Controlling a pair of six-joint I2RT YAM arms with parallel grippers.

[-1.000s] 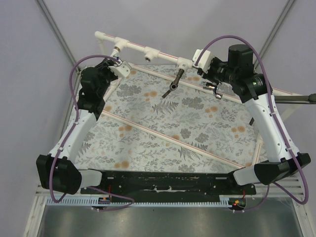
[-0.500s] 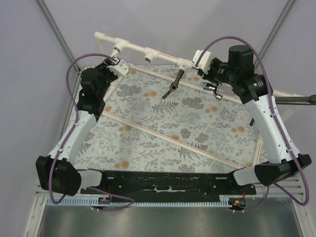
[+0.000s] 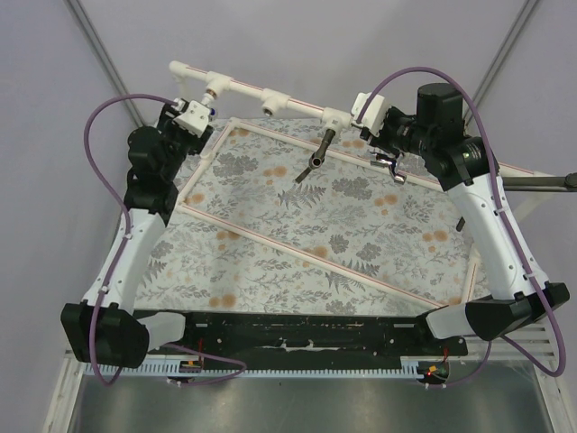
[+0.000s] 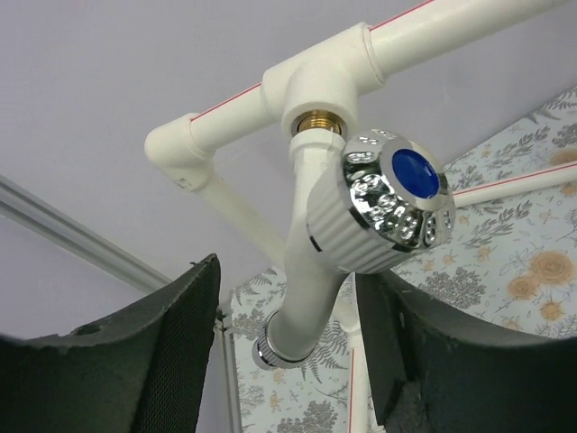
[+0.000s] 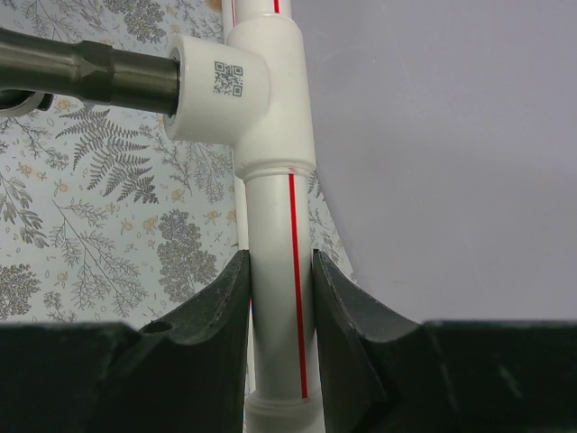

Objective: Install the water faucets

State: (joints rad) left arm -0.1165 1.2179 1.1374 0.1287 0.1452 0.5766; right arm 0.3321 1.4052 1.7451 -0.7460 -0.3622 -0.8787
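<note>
The white elbow-shaped faucet [image 4: 311,271] with its chrome, blue-capped round knob [image 4: 397,203] hangs screwed into the left tee fitting [image 4: 315,90] of the white pipe frame [image 3: 243,87]. My left gripper [image 4: 287,307] is open, its fingers on either side of the faucet's spout and apart from it. In the top view this gripper [image 3: 187,117] sits just left of that tee. A dark metal faucet [image 3: 317,153] sticks out of the right tee [image 5: 239,77]. My right gripper [image 5: 279,271] is shut on the red-striped pipe [image 5: 275,216] below that tee. A chrome faucet [image 3: 389,164] lies by my right wrist.
The floral mat [image 3: 315,234] covers the table, with thin red-striped pipes [image 3: 297,253] crossing it diagonally. The middle tee [image 3: 270,97] holds nothing. Purple cables [image 3: 99,153] loop beside both arms. Pale walls and a slanted metal post [image 3: 99,50] close in behind the frame.
My left gripper has opened off the white faucet and the left arm has swung back and to the left. The right arm stays where it was, gripping the pipe.
</note>
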